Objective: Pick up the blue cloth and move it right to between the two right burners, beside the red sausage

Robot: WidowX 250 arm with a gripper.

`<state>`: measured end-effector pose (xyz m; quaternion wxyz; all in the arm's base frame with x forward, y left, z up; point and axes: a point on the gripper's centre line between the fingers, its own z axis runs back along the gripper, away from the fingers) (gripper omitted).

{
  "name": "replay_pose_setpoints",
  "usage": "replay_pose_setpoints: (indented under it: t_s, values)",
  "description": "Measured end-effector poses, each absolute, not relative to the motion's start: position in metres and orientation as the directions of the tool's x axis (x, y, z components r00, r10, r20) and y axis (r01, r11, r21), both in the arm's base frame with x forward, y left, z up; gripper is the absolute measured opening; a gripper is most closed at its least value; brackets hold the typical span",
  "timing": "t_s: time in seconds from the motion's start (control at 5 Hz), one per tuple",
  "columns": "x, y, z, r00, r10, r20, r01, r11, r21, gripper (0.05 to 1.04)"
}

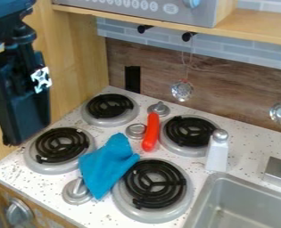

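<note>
We're seeing the gripper (pixel 22 104) at upper left, its opening and hold unclear; a blue cloth (pixel 108 163) is lying among burners (pixel 156 183).

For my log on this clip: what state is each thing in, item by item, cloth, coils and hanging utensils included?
Blue cloth: rumpled, lying among the burners.
Orange-red object: lying between the burners, beside a round metal knob.
Burner coils: dark, none glowing.
Left metal ladle: hanging against the back wall.
Right metal ladle: hanging too.
Hand: at the left, apart from the cloth.
</note>
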<state>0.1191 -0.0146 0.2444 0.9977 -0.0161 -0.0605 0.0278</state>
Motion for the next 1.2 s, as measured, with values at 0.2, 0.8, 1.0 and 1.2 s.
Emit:
replay_pose_setpoints:
  t_s: [0.2,0.8,1.0,1.2]
  values:
    - [0.119,-0.014,0.242,0.992,0.059,0.114,-0.055,0.998,-0.034,1.002]
    - [0.233,0.038,0.152,0.989,0.012,0.145,-0.024,0.997,0.078,1.002]
    - [0.249,0.064,0.134,0.985,-0.029,0.168,0.017,0.997,0.069,1.002]
    - [0.265,0.085,0.118,0.971,-0.027,0.237,0.021,0.999,0.025,1.002]
